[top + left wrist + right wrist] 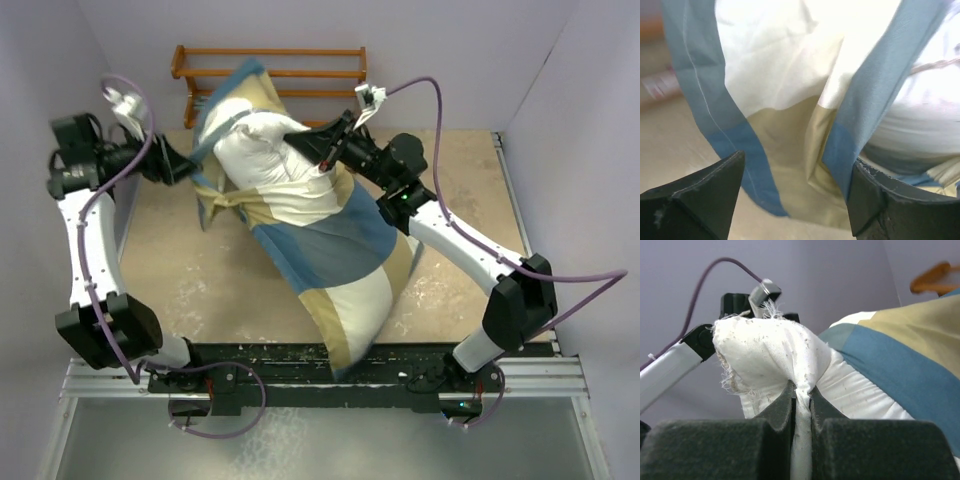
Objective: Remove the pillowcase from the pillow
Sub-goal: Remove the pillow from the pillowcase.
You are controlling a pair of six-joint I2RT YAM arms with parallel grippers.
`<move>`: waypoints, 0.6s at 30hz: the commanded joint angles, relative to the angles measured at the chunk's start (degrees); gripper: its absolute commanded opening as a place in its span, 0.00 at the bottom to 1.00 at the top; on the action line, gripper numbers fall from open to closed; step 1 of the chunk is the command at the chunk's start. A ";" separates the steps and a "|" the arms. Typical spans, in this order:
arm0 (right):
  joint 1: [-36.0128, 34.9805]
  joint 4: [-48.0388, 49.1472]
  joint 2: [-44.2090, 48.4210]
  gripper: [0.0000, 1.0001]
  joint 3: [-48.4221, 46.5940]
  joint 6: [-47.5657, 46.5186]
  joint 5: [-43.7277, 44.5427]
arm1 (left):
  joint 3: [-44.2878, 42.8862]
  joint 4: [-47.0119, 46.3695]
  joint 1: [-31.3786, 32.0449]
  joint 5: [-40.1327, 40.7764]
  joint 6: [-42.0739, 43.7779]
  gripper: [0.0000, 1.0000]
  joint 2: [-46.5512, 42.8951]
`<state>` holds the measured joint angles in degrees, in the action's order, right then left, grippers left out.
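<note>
The pillowcase, in tan, cream and blue blocks, is held up diagonally above the table. The white pillow bulges out of its far open end. My right gripper is shut on a pinched corner of the pillow, and white cloth runs down between its fingers. The pillowcase shows behind it. My left gripper is at the pillowcase's far left edge with its jaws wide open. In the left wrist view, loose folds of the pillowcase hang between the fingers, and a blue hem brushes the right one.
A wooden slatted rack stands against the back wall behind the pillow. Purple walls close in the table on three sides. The left arm shows behind the pillow in the right wrist view.
</note>
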<state>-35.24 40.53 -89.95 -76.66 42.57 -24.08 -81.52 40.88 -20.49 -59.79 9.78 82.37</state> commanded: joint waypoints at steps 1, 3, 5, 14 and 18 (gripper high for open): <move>2.42 21.96 3.97 0.00 -9.86 7.06 -3.50 | -23.23 -1.98 -3.02 -1.86 -7.33 0.82 -3.06; 2.40 23.84 1.06 0.00 -15.56 10.22 -5.84 | -30.91 -5.07 -2.98 -2.19 -12.55 0.85 -1.55; 2.33 27.63 -4.40 0.00 -25.21 15.98 -9.07 | -35.32 -7.89 -2.98 -1.61 -15.92 0.92 -0.39; -4.15 7.03 -7.19 0.00 -30.00 1.98 -18.45 | -36.18 -11.82 -2.98 -7.82 -17.35 1.00 -4.70; -6.23 -1.29 -4.64 0.00 -19.99 -9.58 -16.26 | -39.46 -6.08 -2.98 -8.36 -11.31 1.00 -6.34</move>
<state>-39.90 46.33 -97.97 -102.98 44.99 -41.15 -117.73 32.82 -23.35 -65.04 -4.69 79.44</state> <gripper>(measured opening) 0.067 0.993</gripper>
